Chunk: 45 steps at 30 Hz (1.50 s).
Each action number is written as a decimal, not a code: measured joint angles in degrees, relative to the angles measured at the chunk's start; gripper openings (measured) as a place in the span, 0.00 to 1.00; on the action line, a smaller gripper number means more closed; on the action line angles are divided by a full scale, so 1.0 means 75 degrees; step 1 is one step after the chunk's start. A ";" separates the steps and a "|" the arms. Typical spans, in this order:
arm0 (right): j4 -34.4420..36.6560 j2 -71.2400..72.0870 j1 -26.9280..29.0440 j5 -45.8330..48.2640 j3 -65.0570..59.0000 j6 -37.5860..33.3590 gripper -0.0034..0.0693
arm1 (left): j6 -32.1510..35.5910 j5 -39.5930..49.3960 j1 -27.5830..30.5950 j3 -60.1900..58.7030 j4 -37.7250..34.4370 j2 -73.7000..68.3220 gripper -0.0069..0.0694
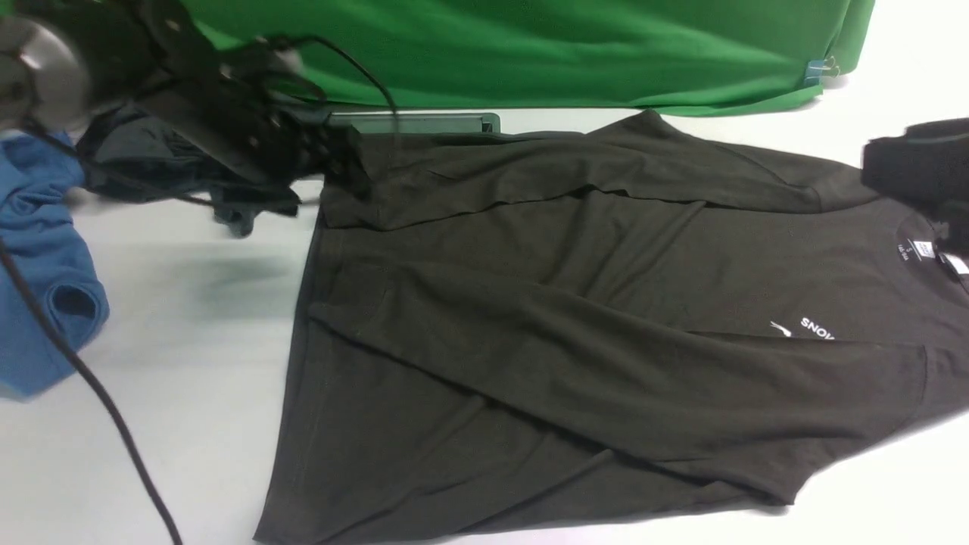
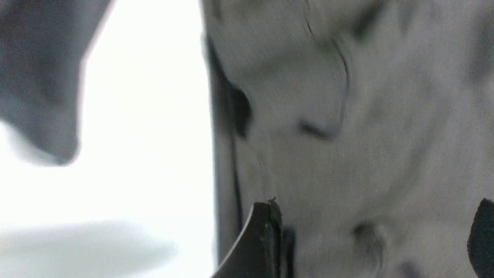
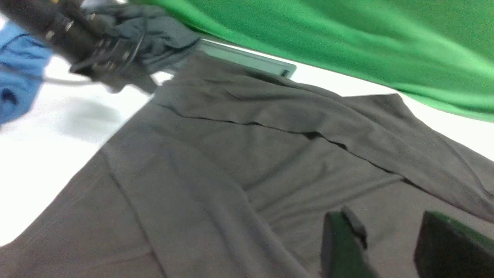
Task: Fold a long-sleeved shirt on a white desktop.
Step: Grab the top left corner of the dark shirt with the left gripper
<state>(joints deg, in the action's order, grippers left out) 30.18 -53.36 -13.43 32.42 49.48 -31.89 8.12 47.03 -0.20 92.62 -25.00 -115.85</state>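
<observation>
The long-sleeved shirt (image 1: pixel 575 325) lies spread on the white desktop (image 1: pixel 189 341), collar to the right, with both sleeves laid across its body. White chest lettering (image 1: pixel 816 328) and a neck label (image 1: pixel 922 248) show near the collar. My left gripper (image 1: pixel 344 163) hovers at the shirt's far hem corner. In the left wrist view the gripper (image 2: pixel 374 239) is open wide over the cloth (image 2: pixel 366 116), holding nothing. My right gripper (image 1: pixel 916 163) hangs by the collar. In the right wrist view the gripper (image 3: pixel 389 247) is open above the shirt (image 3: pixel 231 173), with nothing between its fingers.
A blue garment (image 1: pixel 45 257) lies at the left edge and a charcoal-grey garment (image 1: pixel 144 163) sits behind the left arm. A grey hatch (image 1: pixel 424 121) lies beyond the shirt, before the green backdrop (image 1: pixel 530 53). A black cable (image 1: pixel 91 386) crosses the near left.
</observation>
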 joint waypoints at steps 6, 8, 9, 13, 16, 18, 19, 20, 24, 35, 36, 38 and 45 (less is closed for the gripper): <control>0.0000 -0.0164 -0.0506 -0.0233 0.0032 -0.0016 0.41 | 0.0180 -0.0015 0.0320 0.0327 -0.0994 -0.0518 1.00; 0.0000 -0.0220 -0.0560 -0.0257 0.0032 -0.0001 0.41 | 0.0308 -0.0043 0.0310 0.0326 -0.1081 -0.0807 1.00; 0.0000 -0.0230 -0.0572 -0.0258 0.0032 -0.0001 0.41 | 0.0308 -0.0053 0.0303 0.0326 -0.1081 -0.0836 1.00; 0.0000 -0.0247 -0.0580 -0.0265 0.0032 -0.0001 0.41 | 0.0393 -0.0435 0.0304 0.0326 -0.1139 -0.1279 1.00; 0.0000 -0.0247 -0.0580 -0.0268 0.0032 -0.0001 0.41 | 0.0894 -0.0814 0.0304 0.0326 -0.1519 -0.1402 0.98; 0.0000 -0.0247 -0.0580 -0.0268 0.0032 -0.0001 0.41 | 0.1262 -0.1019 0.0304 0.0326 -0.1887 -0.1411 0.94; 0.0000 -0.0247 -0.0580 -0.0268 0.0032 -0.0001 0.41 | 0.1434 -0.1123 0.0304 0.0326 -0.2096 -0.1411 0.92; 0.0000 -0.0247 -0.0580 -0.0268 0.0032 -0.0001 0.41 | 0.1696 -0.1259 0.0304 0.0326 -0.2457 -0.1411 0.88; 0.0000 -0.0247 -0.0580 -0.0268 0.0032 -0.0001 0.41 | 0.1955 -0.1309 0.0304 0.0326 -0.2834 -0.1447 0.77; 0.0000 -0.0247 -0.0580 -0.0347 0.0032 0.0007 0.41 | 0.2003 -0.0935 0.0304 0.0334 -0.2736 -0.1663 0.52; 0.0000 -0.0247 -0.0580 -0.0363 0.0032 0.0007 0.41 | 0.1994 -0.0926 0.0304 0.0334 -0.2651 -0.1663 0.52; 0.0000 -0.0247 -0.0580 -0.0373 0.0032 0.0007 0.41 | 0.1955 -0.0934 0.0304 0.0334 -0.2594 -0.1663 0.51; -0.0007 -0.0247 -0.0580 -0.0467 0.0032 0.0007 0.41 | 0.2061 -0.1049 0.0304 0.0334 -0.2583 -0.1663 0.44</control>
<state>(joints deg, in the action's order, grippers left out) 30.13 -55.21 -17.79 28.92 49.72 -31.84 23.58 39.16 2.08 95.12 -44.37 -128.33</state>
